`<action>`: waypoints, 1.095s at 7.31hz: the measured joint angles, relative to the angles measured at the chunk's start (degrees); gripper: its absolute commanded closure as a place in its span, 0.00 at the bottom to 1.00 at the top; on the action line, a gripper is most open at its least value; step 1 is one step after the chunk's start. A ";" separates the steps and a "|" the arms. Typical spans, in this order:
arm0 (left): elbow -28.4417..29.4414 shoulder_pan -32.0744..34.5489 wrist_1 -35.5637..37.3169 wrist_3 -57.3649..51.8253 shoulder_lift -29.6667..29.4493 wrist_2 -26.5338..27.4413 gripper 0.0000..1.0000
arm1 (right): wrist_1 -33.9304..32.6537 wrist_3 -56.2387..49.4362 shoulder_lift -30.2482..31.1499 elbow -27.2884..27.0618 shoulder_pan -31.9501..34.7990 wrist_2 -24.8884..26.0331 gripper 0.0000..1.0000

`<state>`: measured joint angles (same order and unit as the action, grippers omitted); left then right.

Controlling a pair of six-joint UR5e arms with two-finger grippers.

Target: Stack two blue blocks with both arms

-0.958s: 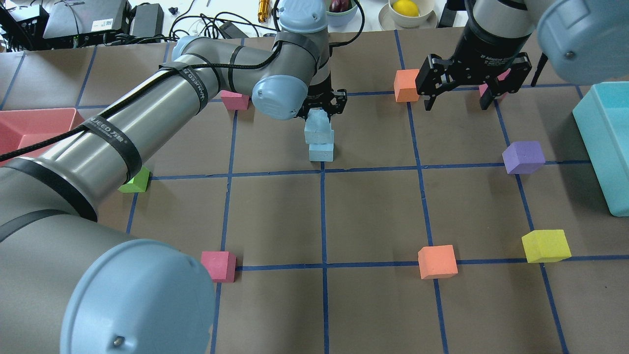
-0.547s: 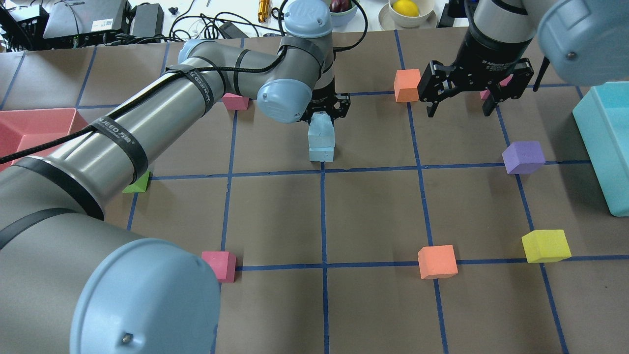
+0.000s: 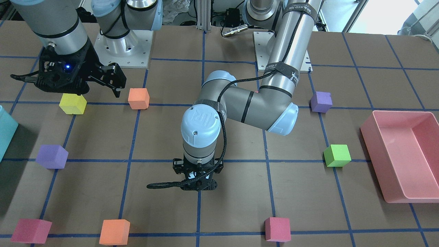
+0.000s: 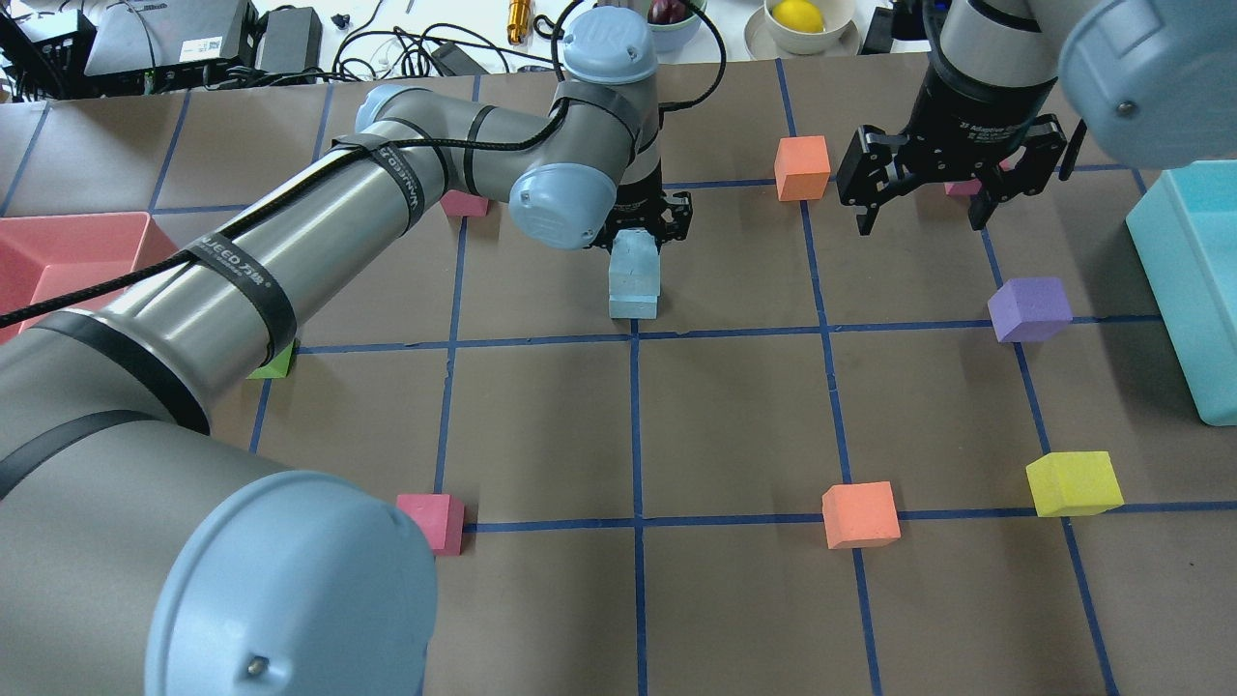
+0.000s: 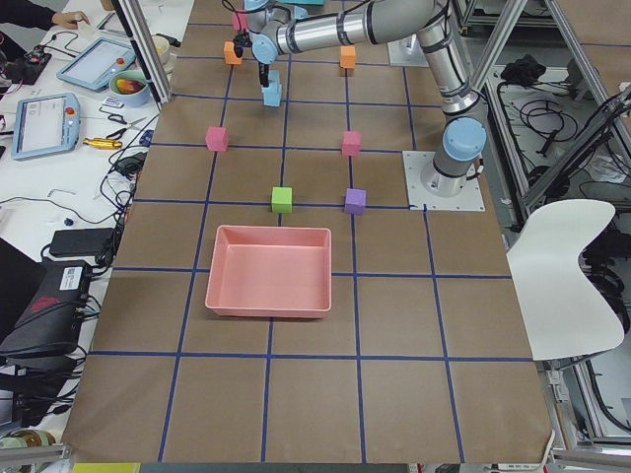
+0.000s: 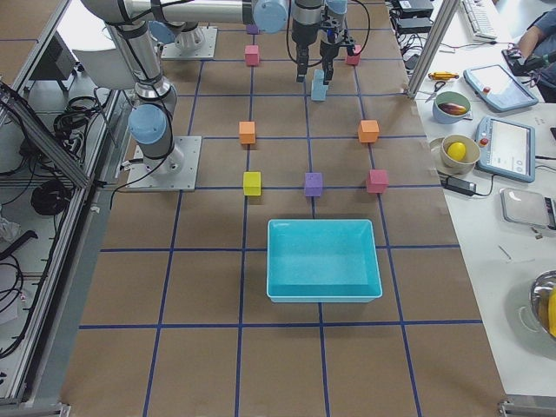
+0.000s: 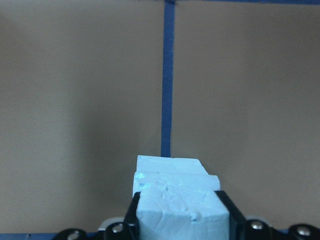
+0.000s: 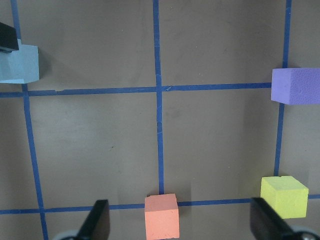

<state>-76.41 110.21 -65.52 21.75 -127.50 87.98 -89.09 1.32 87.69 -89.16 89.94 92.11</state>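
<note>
Left gripper [image 4: 646,224] clenches upper blue block [image 4: 635,263] atop lower blue block [image 4: 633,307]; right gripper [image 4: 923,208], at 2 o'clock, spread empty. Foam clinging to opening pads may topple the stack.

Left gripper [image 7: 182,216] cam: my jaws are clamped on the held blue block [image 7: 181,219], bottom centre of frame. One black finger [image 7: 133,216] is on each side face and both are touching it. The foam is pale sky blue and its near face is scuffed and pitted. The second blue block [image 7: 169,166] shows just beyond it, same colour, edges stepped slightly off from the held one. I can't tell contact between the two from this angle. Brown table [image 7: 80,100] fills the rest. The blue tape line [image 7: 167,75] runs straight from the top edge into the blocks, meeting a cross strip at the top border.
</note>
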 measured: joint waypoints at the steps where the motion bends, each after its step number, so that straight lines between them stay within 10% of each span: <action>1: -0.03 0.01 0.04 0.01 0.06 -0.05 0.00 | -0.08 -0.02 -0.05 0.02 -0.12 -0.13 0.00; 8: 4.59 -7.01 -10.08 -7.97 10.53 -2.64 0.00 | -0.03 -0.06 -0.07 -0.08 -0.21 -1.22 0.00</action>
<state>-71.82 103.20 -75.60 13.77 -116.97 85.34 -89.12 1.26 87.62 -89.24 89.73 90.89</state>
